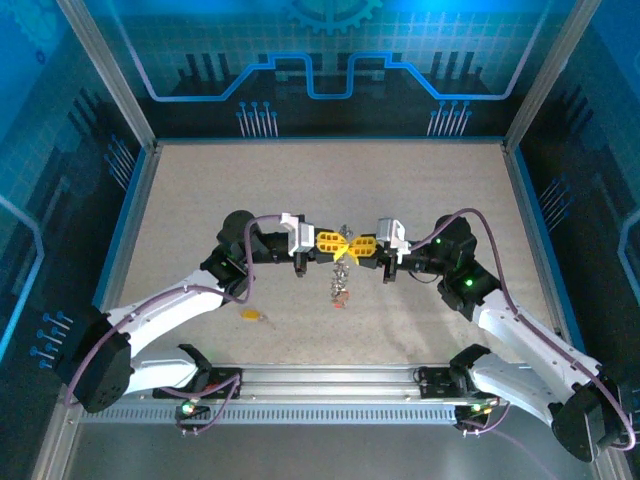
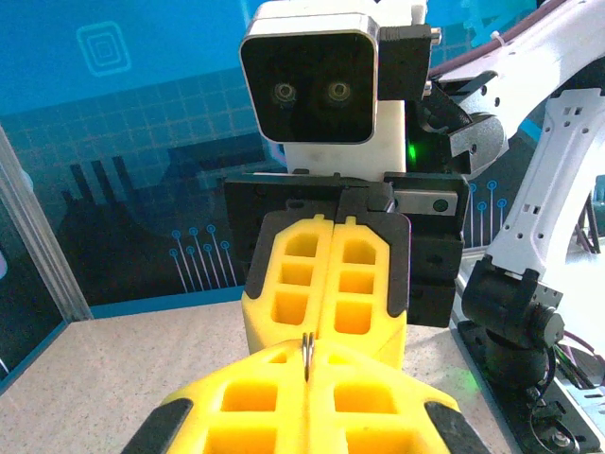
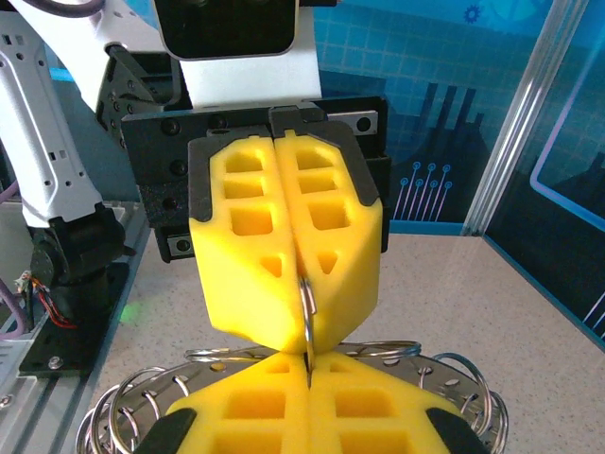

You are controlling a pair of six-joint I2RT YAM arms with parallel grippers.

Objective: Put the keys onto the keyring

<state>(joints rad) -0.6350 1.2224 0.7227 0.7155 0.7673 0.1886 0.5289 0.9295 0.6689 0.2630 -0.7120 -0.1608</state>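
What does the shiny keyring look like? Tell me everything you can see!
The keyring is thin, silvery metal wire. One upright stretch of it is pinched between the closed yellow tips of the left gripper and the right gripper, which meet nose to nose. Below them the wire curls into many small shiny loops set in a wide curve.
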